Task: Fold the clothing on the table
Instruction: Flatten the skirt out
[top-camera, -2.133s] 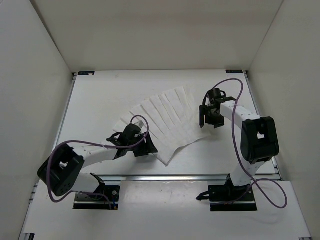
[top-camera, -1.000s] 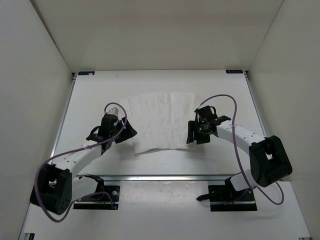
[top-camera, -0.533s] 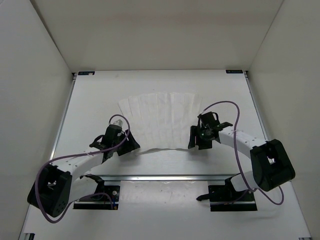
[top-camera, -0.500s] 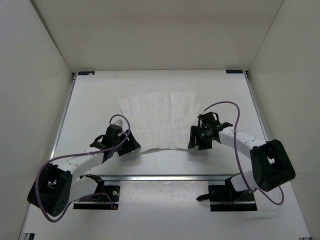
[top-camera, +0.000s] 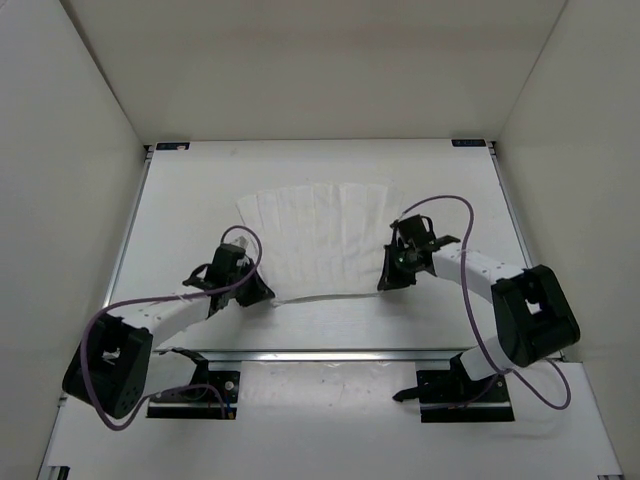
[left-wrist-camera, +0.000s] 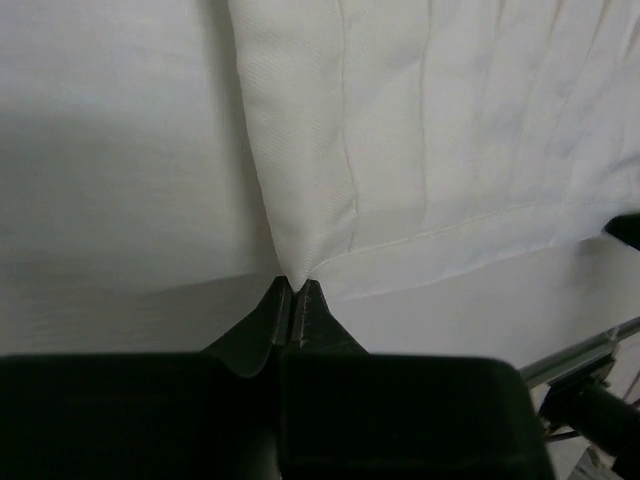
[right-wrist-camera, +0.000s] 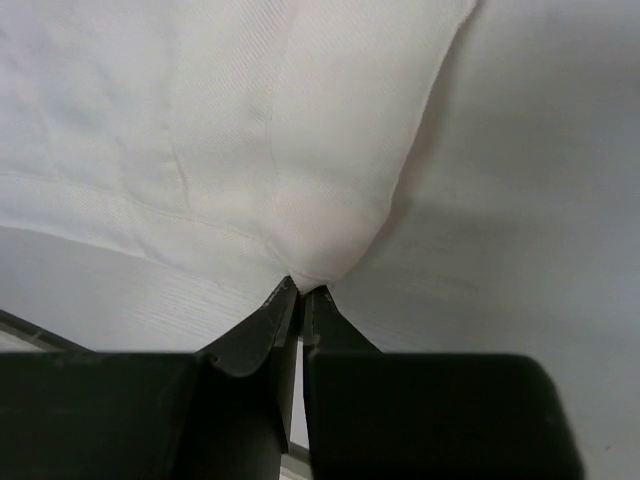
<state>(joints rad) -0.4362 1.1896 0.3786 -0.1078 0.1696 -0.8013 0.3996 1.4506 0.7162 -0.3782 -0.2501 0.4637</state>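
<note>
You've got the surface (top-camera: 180, 200) with the clothing (top-camera: 320, 240) spread flat mid-surface, creases running away from the arms. Your left gripper (left-wrist-camera: 292, 292) is clenched on its near-left corner, right gripper (right-wrist-camera: 300, 290) on the near-right corner (both pinch just the tip).

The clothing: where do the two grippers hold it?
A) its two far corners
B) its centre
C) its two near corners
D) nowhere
C: the wrist views show the left gripper and right gripper each shut on a near corner of the clothing.
</note>
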